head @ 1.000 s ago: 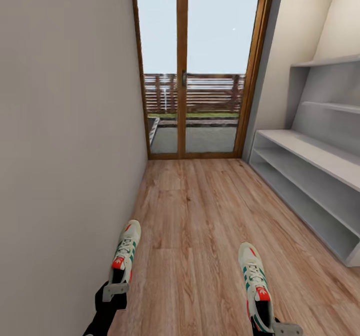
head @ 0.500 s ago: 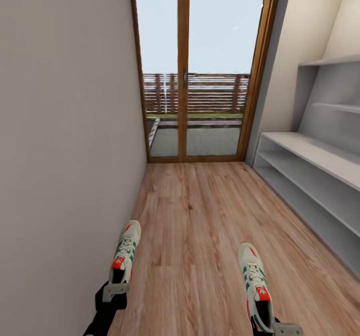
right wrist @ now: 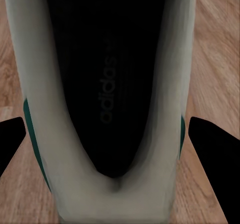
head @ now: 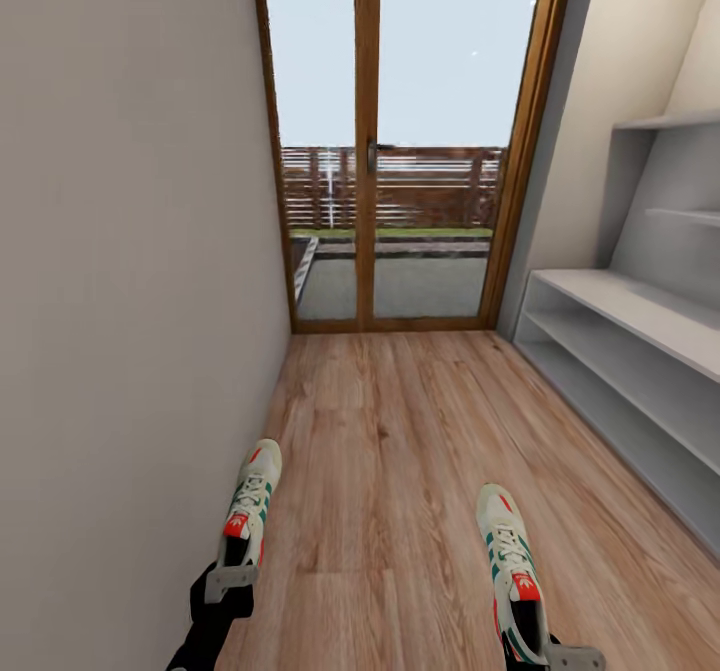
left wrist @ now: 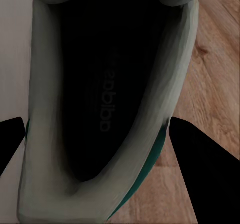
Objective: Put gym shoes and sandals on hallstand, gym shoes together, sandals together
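Two gym shoes (head: 250, 511) (head: 512, 571) gripped by heel, one per jaws; hallstand (head: 640, 371) at right

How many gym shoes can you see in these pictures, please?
2. One gym shoe is held at its heel by the left gripper near the wall; the other gym shoe is held by the right gripper, nearer the hallstand.

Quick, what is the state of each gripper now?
Left gripper: shut on the left sneaker, at its heel.
Right gripper: shut on the right sneaker, at its heel.
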Motion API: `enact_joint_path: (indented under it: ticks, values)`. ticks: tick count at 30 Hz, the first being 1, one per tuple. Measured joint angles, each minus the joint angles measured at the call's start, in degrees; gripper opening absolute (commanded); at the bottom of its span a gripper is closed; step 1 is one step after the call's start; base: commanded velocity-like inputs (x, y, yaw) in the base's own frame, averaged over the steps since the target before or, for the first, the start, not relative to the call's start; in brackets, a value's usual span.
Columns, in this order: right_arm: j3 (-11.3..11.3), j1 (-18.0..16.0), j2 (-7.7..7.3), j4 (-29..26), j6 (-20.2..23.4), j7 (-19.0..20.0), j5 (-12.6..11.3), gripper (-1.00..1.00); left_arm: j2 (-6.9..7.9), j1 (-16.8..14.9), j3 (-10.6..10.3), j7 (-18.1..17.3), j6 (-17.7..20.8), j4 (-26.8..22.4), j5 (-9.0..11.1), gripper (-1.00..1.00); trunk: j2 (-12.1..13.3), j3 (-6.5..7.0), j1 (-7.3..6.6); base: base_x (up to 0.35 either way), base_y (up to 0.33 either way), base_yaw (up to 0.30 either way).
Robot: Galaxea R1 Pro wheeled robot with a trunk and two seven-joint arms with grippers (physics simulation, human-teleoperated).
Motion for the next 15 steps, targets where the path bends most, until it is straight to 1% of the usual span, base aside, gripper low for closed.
enact_joint_path:
  ticks: [15]
  values:
    - [0.0,0.0,0.00,0.0,0.0,0.0,0.0,-1.00,-0.08,0.0,0.0,0.0,0.0,0.0,-0.1,-1.00,0.0,0.00,0.00,0.337,0.000,0.000]
